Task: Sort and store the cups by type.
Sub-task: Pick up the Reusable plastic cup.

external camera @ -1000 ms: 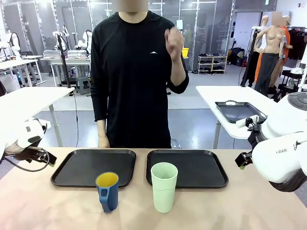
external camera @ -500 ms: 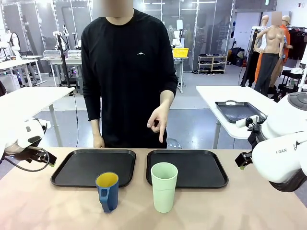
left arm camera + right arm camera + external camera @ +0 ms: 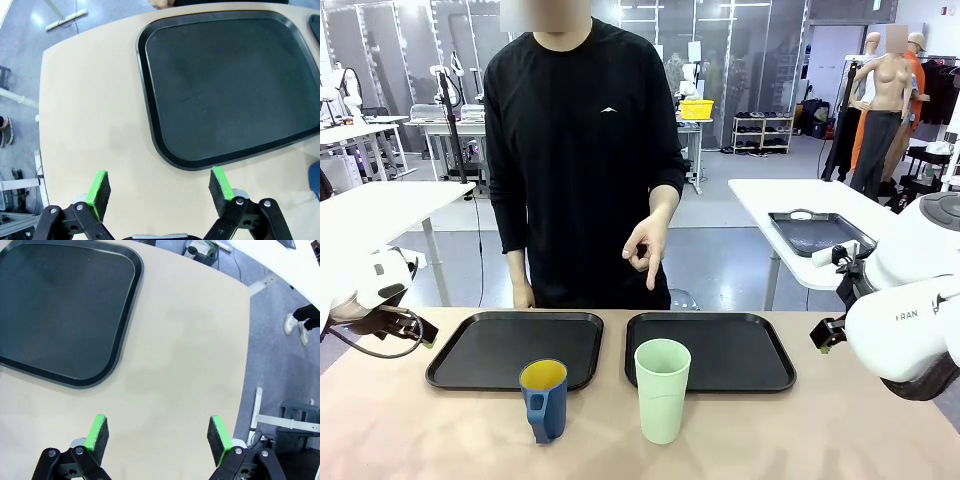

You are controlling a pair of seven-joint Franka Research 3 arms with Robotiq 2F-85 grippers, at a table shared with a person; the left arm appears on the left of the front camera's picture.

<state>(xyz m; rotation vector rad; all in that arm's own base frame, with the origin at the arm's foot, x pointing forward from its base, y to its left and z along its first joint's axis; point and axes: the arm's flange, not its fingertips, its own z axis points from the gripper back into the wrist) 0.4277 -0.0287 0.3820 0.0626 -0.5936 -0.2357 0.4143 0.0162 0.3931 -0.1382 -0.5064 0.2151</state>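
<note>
The person's hand (image 3: 647, 250) had dropped to point downward mid-frame; the robot's left hand (image 3: 160, 190) and right hand (image 3: 158, 437) gaped wide, mug (image 3: 544, 400) and tumbler (image 3: 662, 390) unsorted.

Mug (image 3: 544, 399) left of tumbler (image 3: 662, 390), both before two trays (image 3: 516, 348).

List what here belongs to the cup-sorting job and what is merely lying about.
Belongs to the job:
- mint-green tumbler
- dark blue mug
- left black tray and right black tray, probably the sorting spots

Merely about:
- grey tray on the white side table
- yellow crate far behind
</note>
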